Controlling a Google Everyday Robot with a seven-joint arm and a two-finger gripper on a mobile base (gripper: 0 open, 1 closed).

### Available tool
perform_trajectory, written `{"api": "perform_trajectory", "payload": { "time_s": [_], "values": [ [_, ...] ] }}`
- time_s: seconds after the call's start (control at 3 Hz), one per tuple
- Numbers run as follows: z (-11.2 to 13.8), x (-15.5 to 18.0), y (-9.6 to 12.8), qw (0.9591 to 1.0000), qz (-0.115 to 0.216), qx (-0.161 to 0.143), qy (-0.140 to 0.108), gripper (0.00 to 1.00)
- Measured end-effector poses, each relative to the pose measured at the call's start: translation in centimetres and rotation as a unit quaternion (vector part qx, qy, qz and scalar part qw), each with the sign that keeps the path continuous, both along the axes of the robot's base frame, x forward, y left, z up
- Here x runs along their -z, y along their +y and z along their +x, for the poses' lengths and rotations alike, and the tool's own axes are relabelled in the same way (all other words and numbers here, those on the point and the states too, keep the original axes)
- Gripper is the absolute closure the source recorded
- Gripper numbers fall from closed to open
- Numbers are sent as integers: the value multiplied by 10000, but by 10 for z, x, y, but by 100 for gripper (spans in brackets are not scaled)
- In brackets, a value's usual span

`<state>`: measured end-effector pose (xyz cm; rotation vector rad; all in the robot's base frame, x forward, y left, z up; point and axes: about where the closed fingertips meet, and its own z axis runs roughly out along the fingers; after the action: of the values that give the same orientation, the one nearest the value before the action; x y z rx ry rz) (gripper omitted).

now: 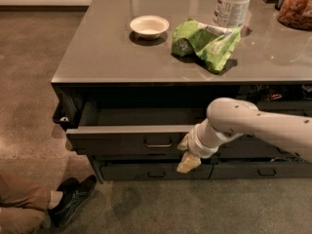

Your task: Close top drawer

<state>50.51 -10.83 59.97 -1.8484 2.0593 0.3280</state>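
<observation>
The top drawer [122, 139] is a wide charcoal-grey drawer under the counter, pulled out, with its lighter grey inside [141, 116] showing. A small metal bar pull [157, 144] sits at the middle of its flat front. My gripper [186, 154], cream coloured on a pale arm that comes in from the right, is at the drawer front just right of the pull. It overlaps the front's lower edge, and I cannot tell whether it touches.
On the counter top [97, 57] stand a white bowl [149, 26], a green bag [204, 40], a white canister [233, 4] and a snack tub [295, 6]. A lower drawer front [156, 171] is shut. A person's black shoe [73, 199] rests on the floor at lower left.
</observation>
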Motion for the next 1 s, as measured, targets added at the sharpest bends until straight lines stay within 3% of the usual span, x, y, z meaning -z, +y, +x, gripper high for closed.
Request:
{"api": "perform_trajectory", "payload": {
  "time_s": [0.33,0.67,1.0],
  "values": [
    [20,-2,1,9998,-126,120,-128,39],
    [49,-9,-3,9986,-315,295,-318,16],
    [48,-9,-3,9986,-315,295,-318,0]
  ]
}}
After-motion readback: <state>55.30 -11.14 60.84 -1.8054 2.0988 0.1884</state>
